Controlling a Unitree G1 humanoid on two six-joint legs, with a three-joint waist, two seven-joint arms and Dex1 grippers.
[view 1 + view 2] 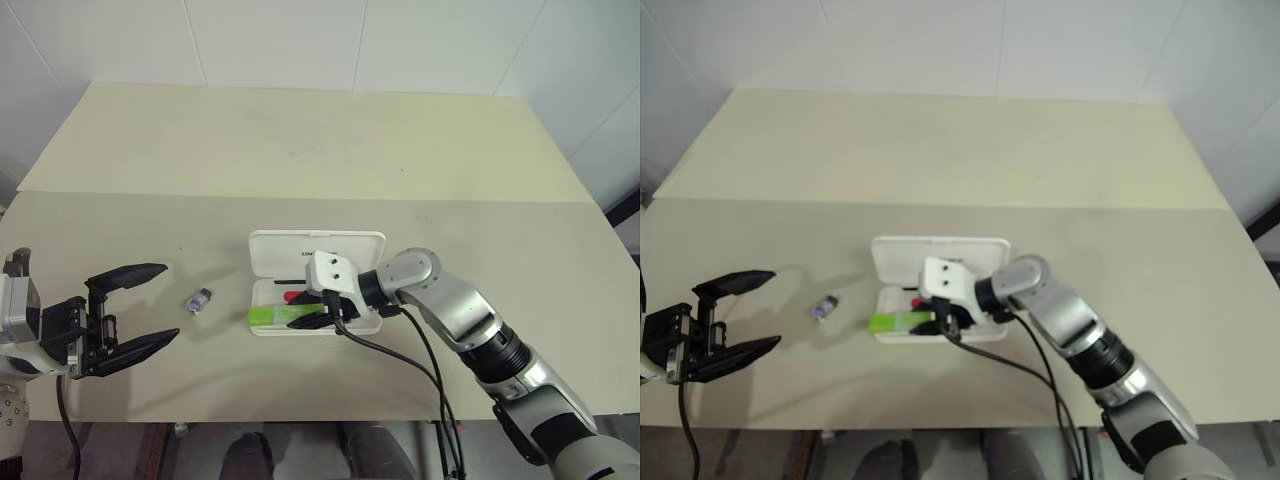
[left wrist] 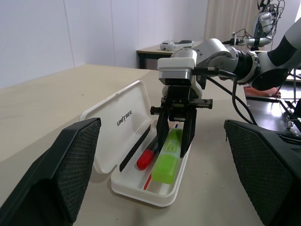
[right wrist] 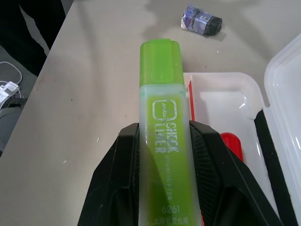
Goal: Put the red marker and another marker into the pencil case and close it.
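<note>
1. The right gripper is clenched on the green highlighter, one black finger on each side of its barrel. In the left eye view this is low in the centre of the frame, over the open pencil case.
2. The left gripper hangs at the lower left of that frame with its fingers spread wide and nothing between them, well apart from the case.
3. The red marker lies already in the tray of the case, beside the highlighter.
4. I judge the highlighter as light and stiff, with smooth plastic that can slip. The flat sides of the barrel, where the fingers press now, seem the good place to hold it, not the cap.
5. The case looks like thin hard plastic, so it may slide on the table when pushed. For closing, the free edge of the lid seems the best place to press.
6. The right wrist view shows that the green cap reaches past the end wall of the tray; the head views do not make this clear.
7. The left wrist view shows the lid standing tilted open and the highlighter low over the tray; whether it touches the bottom I cannot tell.
8. A small grey-purple object lies on the table, left of the case.
</note>
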